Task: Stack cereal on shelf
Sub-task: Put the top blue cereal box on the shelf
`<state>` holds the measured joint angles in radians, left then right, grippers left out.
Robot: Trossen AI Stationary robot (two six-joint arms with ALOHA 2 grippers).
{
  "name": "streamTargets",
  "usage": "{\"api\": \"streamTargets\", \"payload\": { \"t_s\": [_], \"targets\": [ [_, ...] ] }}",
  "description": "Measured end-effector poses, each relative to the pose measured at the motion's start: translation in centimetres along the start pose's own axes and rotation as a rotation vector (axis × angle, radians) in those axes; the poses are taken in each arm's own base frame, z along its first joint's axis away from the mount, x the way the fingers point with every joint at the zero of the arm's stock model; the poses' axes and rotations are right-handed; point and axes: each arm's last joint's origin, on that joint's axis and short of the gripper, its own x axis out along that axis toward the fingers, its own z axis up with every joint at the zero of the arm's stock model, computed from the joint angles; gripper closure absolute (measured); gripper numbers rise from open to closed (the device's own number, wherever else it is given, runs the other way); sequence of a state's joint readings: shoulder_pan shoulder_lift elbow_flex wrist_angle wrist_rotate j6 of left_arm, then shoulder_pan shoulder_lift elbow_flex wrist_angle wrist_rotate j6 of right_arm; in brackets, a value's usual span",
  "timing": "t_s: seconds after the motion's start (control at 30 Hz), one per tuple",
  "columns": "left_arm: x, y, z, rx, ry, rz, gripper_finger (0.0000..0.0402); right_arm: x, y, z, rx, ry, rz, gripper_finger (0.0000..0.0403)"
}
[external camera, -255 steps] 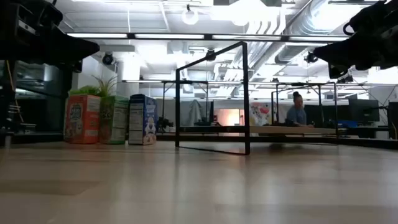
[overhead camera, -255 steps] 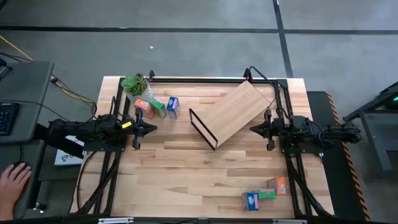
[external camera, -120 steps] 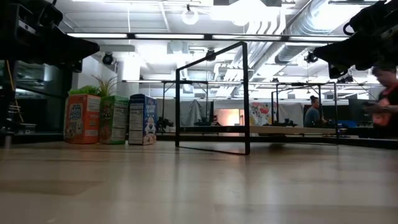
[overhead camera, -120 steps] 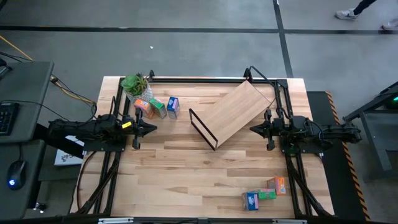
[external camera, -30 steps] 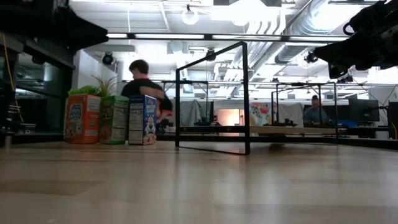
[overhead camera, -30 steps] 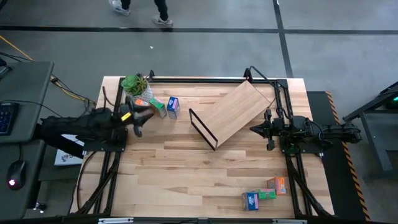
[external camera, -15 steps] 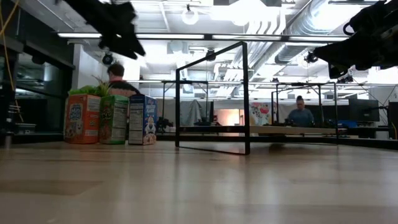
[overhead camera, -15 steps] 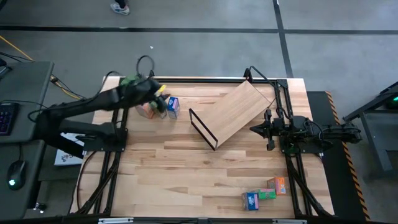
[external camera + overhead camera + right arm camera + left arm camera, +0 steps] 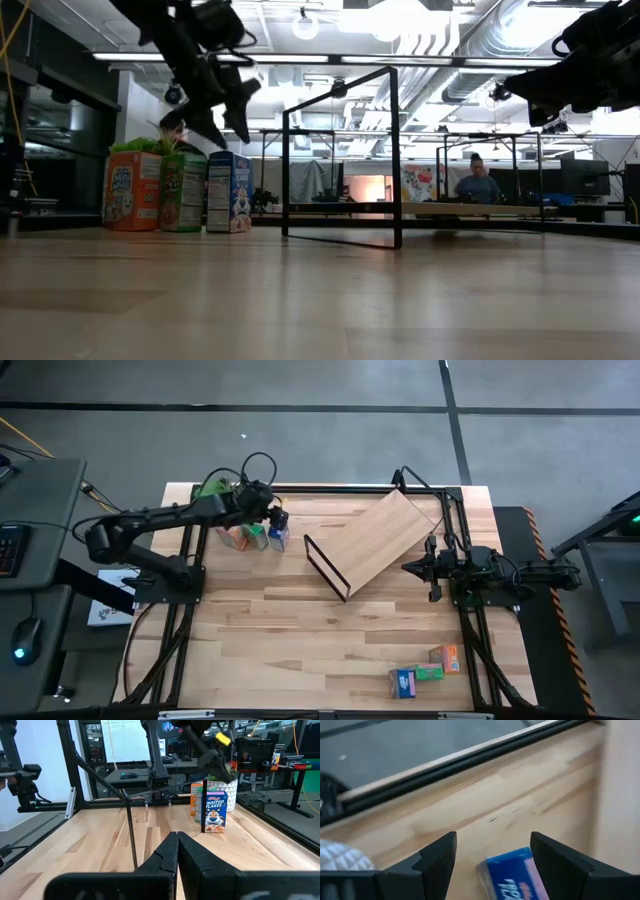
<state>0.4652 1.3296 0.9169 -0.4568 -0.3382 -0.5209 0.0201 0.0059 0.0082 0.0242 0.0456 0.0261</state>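
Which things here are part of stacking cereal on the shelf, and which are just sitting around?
Part of the job:
- blue box, under the open left hand
- green box
- orange box
- three more boxes near the table's front right
- shelf

Just lying about:
- plant
- right hand, shut, waiting beside the shelf

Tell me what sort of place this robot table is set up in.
Most likely an open robotics lab or workshop. The low view shows exposed ceiling ducts and strip lights overhead, other black-framed work tables behind, and a person seated at a desk. The high view shows a bare grey concrete floor around the table.
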Motion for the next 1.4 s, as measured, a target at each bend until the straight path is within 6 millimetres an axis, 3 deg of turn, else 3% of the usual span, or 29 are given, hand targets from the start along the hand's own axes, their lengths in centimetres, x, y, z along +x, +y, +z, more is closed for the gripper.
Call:
{"api": "streamTargets", "payload": {
  "t_s": [0.33,1.03,1.4],
  "targets": [
    [2.2,-1.5,-1.2,-0.025,0.046,0.016,0.0156,0.0,0.0,0.0,0.0,0.0,0.001,0.0402],
    [2.0,-2.0,-1.1,0.042,0.025,-0.014,0.0156,0.0,0.0,0.0,0.0,0.001,0.0,0.0402],
    [0.3,-1.5,-0.5,0.046,-0.021,-0.012,0.0156,0.0,0.0,0.0,0.0,0.001,0.0,0.0402]
  ]
}}
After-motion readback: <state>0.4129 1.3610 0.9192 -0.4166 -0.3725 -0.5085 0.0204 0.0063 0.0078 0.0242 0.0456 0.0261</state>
